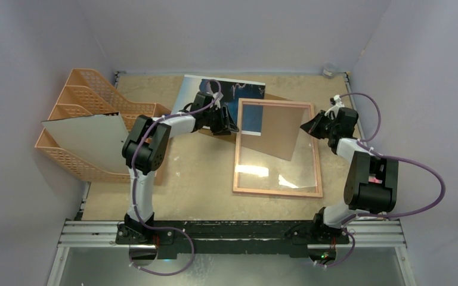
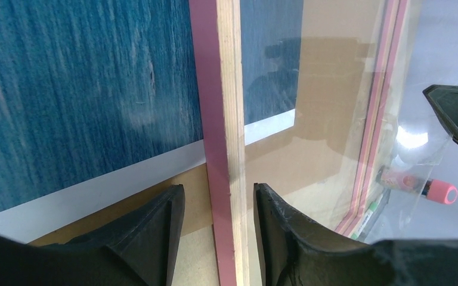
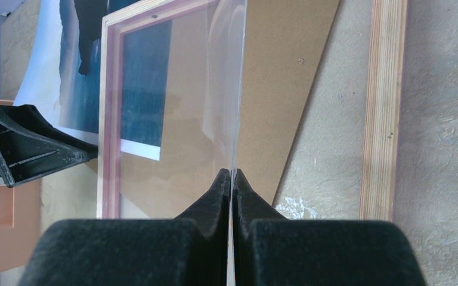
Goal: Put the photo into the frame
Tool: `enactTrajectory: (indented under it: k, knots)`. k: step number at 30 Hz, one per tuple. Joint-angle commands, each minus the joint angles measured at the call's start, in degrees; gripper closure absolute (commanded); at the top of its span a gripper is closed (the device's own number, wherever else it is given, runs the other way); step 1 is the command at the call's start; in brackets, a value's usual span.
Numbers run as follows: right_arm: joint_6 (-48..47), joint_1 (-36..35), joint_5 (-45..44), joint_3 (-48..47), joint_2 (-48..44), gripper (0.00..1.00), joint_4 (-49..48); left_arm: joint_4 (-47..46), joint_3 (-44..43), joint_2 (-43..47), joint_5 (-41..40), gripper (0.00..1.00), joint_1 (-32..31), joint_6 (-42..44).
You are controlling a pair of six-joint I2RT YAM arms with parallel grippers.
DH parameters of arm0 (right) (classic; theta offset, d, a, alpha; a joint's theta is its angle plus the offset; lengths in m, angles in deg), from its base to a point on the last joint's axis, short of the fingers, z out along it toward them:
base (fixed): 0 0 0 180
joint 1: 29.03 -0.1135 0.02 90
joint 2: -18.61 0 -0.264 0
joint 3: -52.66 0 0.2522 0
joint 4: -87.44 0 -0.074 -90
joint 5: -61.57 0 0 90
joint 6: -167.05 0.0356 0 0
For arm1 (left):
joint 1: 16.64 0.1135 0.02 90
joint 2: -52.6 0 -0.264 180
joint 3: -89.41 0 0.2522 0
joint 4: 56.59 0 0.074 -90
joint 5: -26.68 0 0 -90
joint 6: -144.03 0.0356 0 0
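This looks like a robot lab. Plain grey walls (image 1: 232, 30) box in a tan counter (image 1: 197, 173). Two arms (image 1: 146, 146) are bolted to a metal rail (image 1: 244, 226).

top: overhead, whole table (image 1: 209, 173) | left wrist: close on frame (image 2: 226, 119) edge | right wrist: along pane (image 3: 234, 89), same frame

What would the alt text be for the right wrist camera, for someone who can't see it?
The right gripper, jaws shut, pinches the edge of a clear pane seen almost edge-on. Behind it lie a pink-and-wood frame, a brown board and a blue photo on a tan table.
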Motion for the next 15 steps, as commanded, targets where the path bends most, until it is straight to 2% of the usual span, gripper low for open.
enactTrajectory:
  k: [1, 7, 15]
  knots:
    - [-3.2, 0.4, -2.1, -3.0, 0.6, 1.00, 0.7, -1.0, -2.5, -0.8, -0.6, 0.53, -0.9, 1.1]
    - [-3.8, 0.5, -2.6, -3.4, 1.6, 1.00, 0.7, 3.8, -4.4, -1.6, -2.8, 0.54, -1.6, 3.1]
    - [-4.2, 0.5, -3.5, -3.6, 2.2, 1.00, 1.2, 5.1, -5.1, -2.3, -3.7, 0.56, -1.9, 4.0]
